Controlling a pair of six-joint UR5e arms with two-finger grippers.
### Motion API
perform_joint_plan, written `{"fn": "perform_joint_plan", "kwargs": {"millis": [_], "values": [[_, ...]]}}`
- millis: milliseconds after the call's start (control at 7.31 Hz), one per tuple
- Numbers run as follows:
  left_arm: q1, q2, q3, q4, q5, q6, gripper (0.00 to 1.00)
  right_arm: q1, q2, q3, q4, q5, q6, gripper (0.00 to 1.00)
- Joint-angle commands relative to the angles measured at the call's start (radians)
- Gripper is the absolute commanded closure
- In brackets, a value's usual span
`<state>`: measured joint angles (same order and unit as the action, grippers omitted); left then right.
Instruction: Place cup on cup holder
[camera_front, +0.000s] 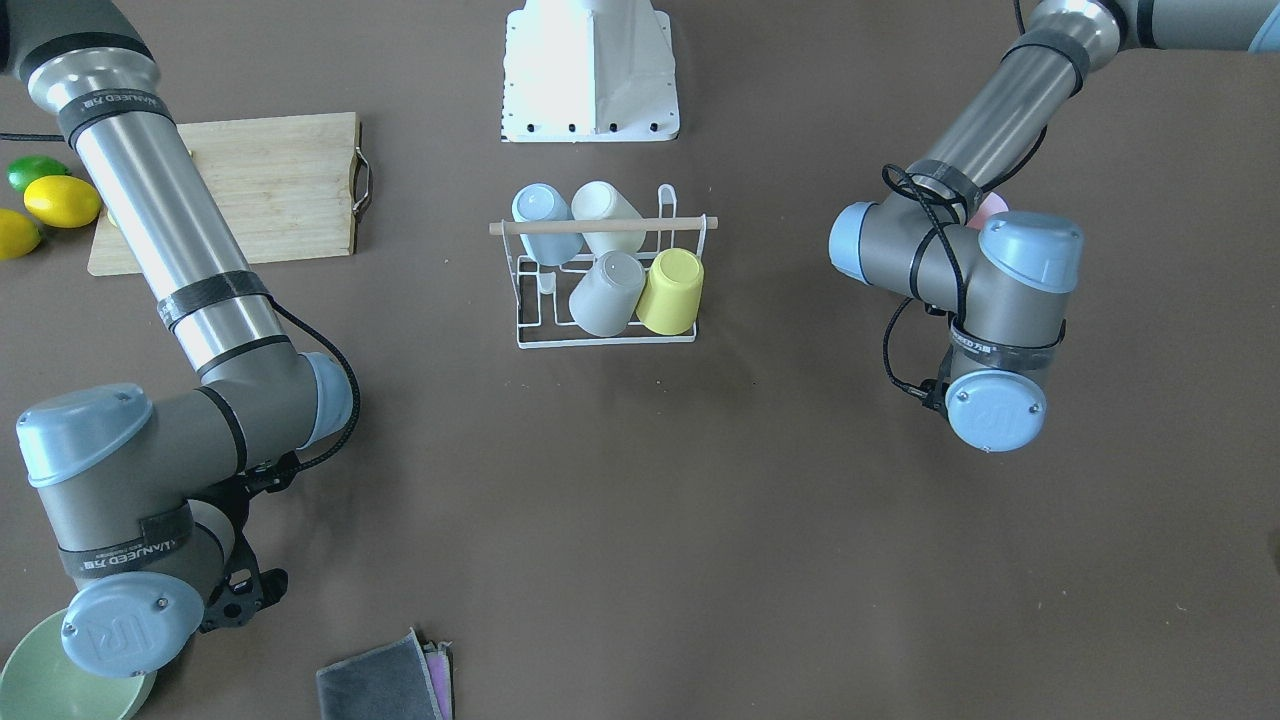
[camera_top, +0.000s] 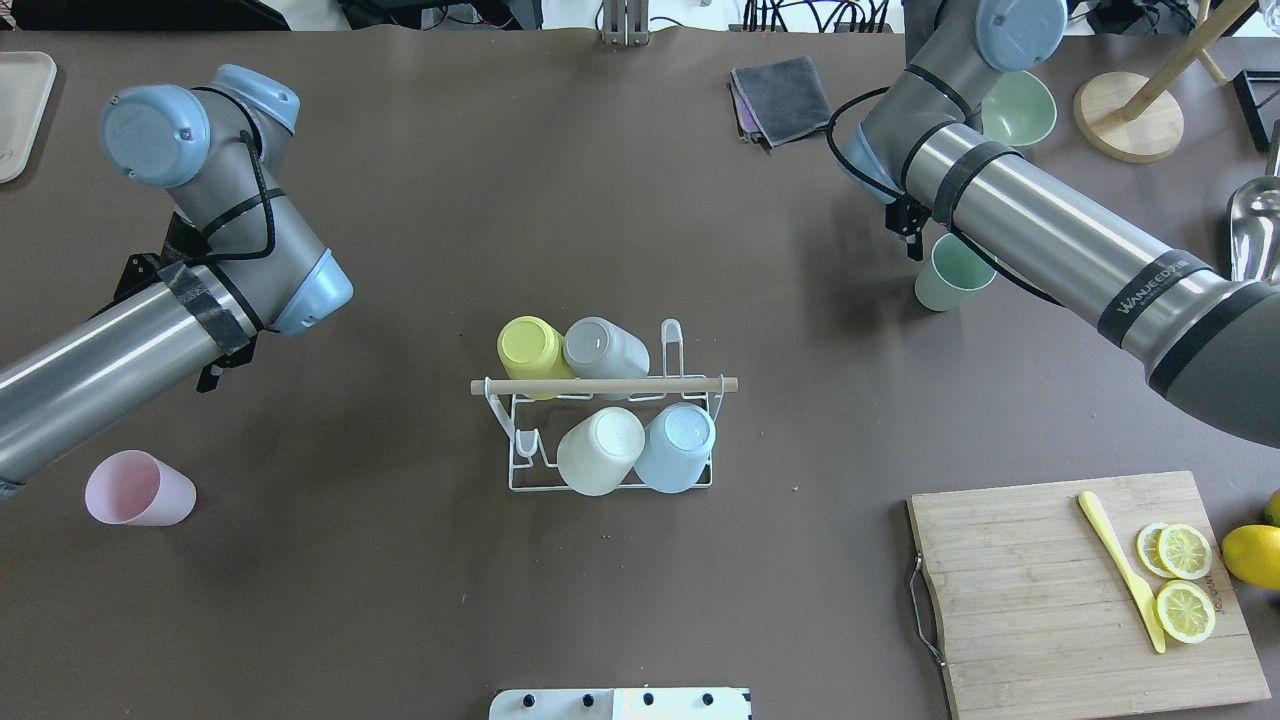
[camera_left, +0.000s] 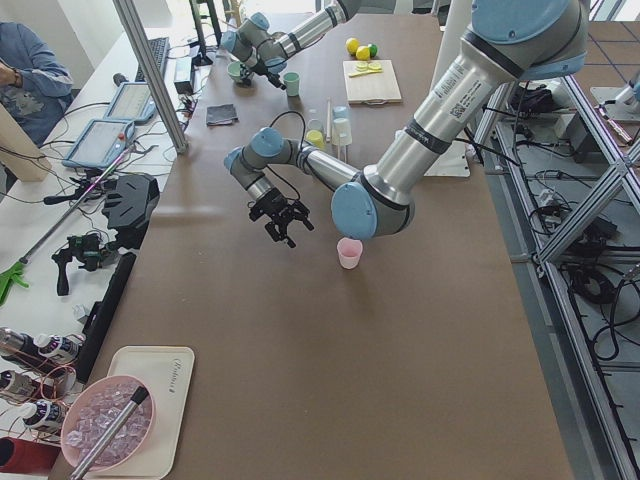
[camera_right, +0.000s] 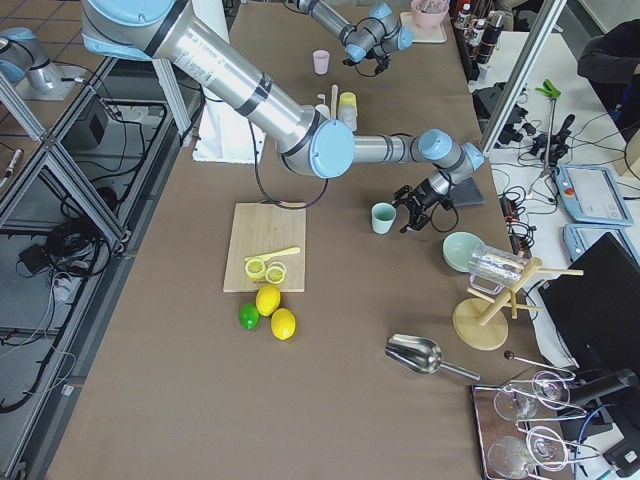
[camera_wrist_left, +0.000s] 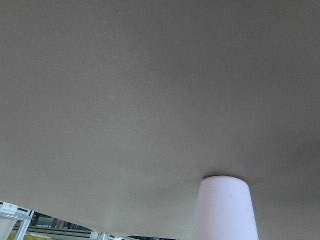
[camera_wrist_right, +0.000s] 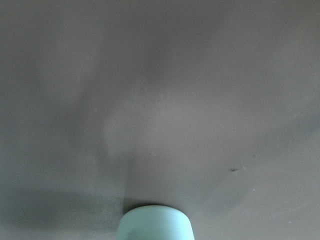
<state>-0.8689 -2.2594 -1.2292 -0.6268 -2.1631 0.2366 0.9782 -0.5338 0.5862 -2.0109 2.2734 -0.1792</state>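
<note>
Rack (camera_top: 605, 385) stands at the table (camera_top: 400, 620) centre, clear of every edge. It carries four cups; one wire prong at each end is bare. Bare table lies on both sides of it.

Pink cup (camera_top: 140, 488) stands upright near the left end, in the half towards the robot's edge. Green cup (camera_top: 945, 280) stands upright in the right half, towards the far edge. A board (camera_top: 1050, 600) fills the right corner on the robot's side.

Left forearm enters low from the left end, wrist folded. Left gripper (camera_left: 283, 215) hangs over bare table, near the pink cup but apart from it. Its opening: wide.

Right forearm reaches out to the far edge and crosses above the green cup. Right gripper (camera_right: 418, 212) sits just beside that cup, a gap showing. Its opening: wide.
</note>
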Motion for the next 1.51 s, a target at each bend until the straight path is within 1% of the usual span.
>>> {"fn": "perform_joint_plan", "kwargs": {"millis": [0, 137, 411, 547, 684, 821, 958, 1095, 1368], "values": [[0.019, 0.020, 0.005, 0.004, -0.086, 0.003, 0.02, -0.006, 0.002, -0.019, -0.015, 0.035, 0.003, 0.00], [0.042, 0.020, 0.007, 0.004, -0.086, 0.015, 0.02, -0.007, 0.002, -0.019, -0.020, 0.035, 0.003, 0.00], [0.073, 0.021, 0.011, 0.044, -0.061, 0.076, 0.02, -0.009, 0.002, -0.019, -0.048, 0.040, 0.003, 0.00], [0.083, 0.021, 0.011, 0.048, -0.022, 0.076, 0.02, -0.012, 0.002, -0.019, -0.061, 0.046, -0.002, 0.00], [0.099, 0.021, 0.011, 0.050, -0.003, 0.076, 0.02, -0.012, 0.000, -0.019, -0.062, 0.049, -0.002, 0.00], [0.105, 0.021, 0.011, 0.088, 0.037, 0.078, 0.02, -0.019, -0.002, -0.017, -0.062, 0.051, -0.005, 0.00], [0.122, 0.020, 0.010, 0.090, 0.045, 0.076, 0.02, -0.030, -0.006, -0.017, -0.062, 0.054, -0.002, 0.00], [0.134, 0.020, 0.010, 0.091, 0.078, 0.076, 0.02, -0.032, -0.008, -0.019, -0.063, 0.054, -0.005, 0.00], [0.154, 0.029, 0.005, 0.094, 0.072, 0.075, 0.02, -0.033, -0.011, -0.019, -0.063, 0.054, -0.005, 0.00]]}}
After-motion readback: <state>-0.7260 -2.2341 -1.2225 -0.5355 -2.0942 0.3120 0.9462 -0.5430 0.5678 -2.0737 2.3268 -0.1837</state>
